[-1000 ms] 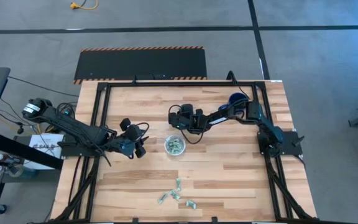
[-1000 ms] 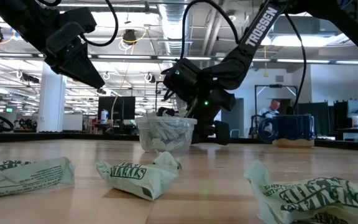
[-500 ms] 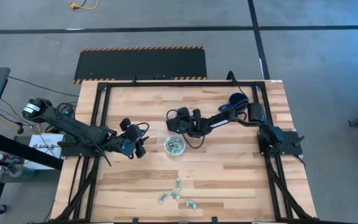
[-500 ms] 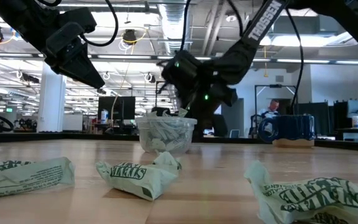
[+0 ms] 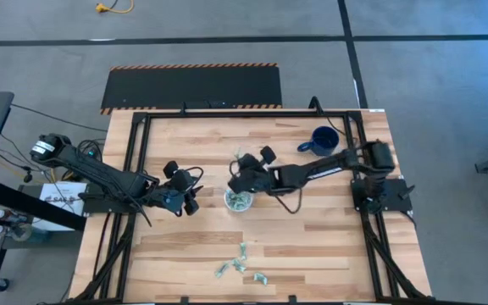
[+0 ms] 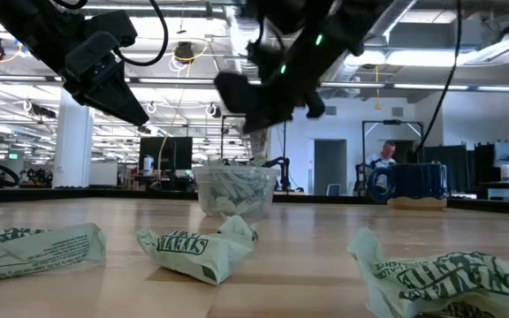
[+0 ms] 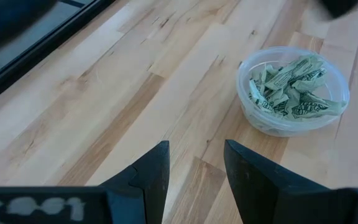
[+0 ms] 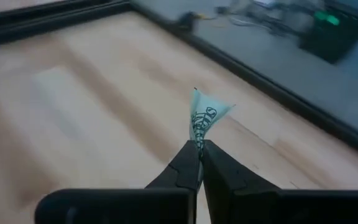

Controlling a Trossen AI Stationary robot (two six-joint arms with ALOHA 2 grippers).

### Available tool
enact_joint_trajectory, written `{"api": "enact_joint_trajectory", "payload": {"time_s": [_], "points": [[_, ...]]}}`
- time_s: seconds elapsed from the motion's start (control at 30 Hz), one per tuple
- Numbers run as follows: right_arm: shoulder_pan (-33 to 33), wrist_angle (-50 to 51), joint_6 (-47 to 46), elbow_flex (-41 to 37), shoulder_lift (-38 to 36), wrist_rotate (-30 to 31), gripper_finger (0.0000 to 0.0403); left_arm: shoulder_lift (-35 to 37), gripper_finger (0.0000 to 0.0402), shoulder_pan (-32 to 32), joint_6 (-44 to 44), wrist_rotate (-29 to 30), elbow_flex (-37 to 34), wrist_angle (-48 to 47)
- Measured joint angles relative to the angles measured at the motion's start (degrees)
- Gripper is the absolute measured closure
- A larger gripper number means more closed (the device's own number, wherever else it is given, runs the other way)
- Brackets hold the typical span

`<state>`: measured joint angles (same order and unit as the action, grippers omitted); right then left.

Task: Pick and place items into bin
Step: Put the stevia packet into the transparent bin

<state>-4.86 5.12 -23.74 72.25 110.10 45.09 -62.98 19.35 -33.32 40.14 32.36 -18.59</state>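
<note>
Right gripper [image 8: 199,149] pinching a wrapper [image 8: 205,119] above the cup [image 5: 238,200]; left gripper [image 7: 196,163] open beside it.

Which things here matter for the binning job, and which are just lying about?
Job:
- small round clear plastic cup, partly filled
- crinkled green-and-white wrapper in the right gripper, jaws shut
- loose wrappers near the table's front edge

Lying about:
- dark blue mug
- left gripper, waiting beside the cup

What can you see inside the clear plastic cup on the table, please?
The cup holds a loose heap of crumpled green-and-white wrappers. They cover its floor, so any pieces underneath cannot be seen or counted.
</note>
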Motion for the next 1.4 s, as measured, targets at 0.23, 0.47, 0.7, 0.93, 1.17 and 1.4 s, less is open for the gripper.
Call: {"api": "enact_joint_trajectory", "payload": {"time_s": [0.23, 0.47, 0.7, 0.93, 1.17, 1.4], "points": [[-4.98, 8.84, 16.00, 0.00, -6.34, -13.20, 0.0401, -0.02, 0.0258, 0.00, 0.08, -0.02, 0.00, 0.00], [-6.88, 9.82, 16.25, 0.01, -7.80, -33.06, 0.0399, -0.02, 0.0258, 0.00, 0.26, -0.03, 0.00, 0.02], [-7.12, 13.61, 13.14, 0.00, -7.73, -34.15, 0.0394, 0.00, 0.0258, 0.00, 0.22, -0.02, 0.00, 0.02], [-5.40, 13.97, 11.77, 0.00, -7.69, -34.46, 0.0397, -0.02, 0.0258, 0.00, 0.15, 0.68, 0.00, 0.04], [-2.80, 14.56, 6.50, -0.45, -7.69, -34.77, 0.0395, -0.01, 0.0258, 0.00, -0.11, 0.78, 0.00, 0.04], [-2.94, 13.90, 5.26, -3.43, -7.57, -36.26, 0.0393, -0.02, 0.0258, 0.00, -0.11, 1.18, 0.00, 0.04]]}}
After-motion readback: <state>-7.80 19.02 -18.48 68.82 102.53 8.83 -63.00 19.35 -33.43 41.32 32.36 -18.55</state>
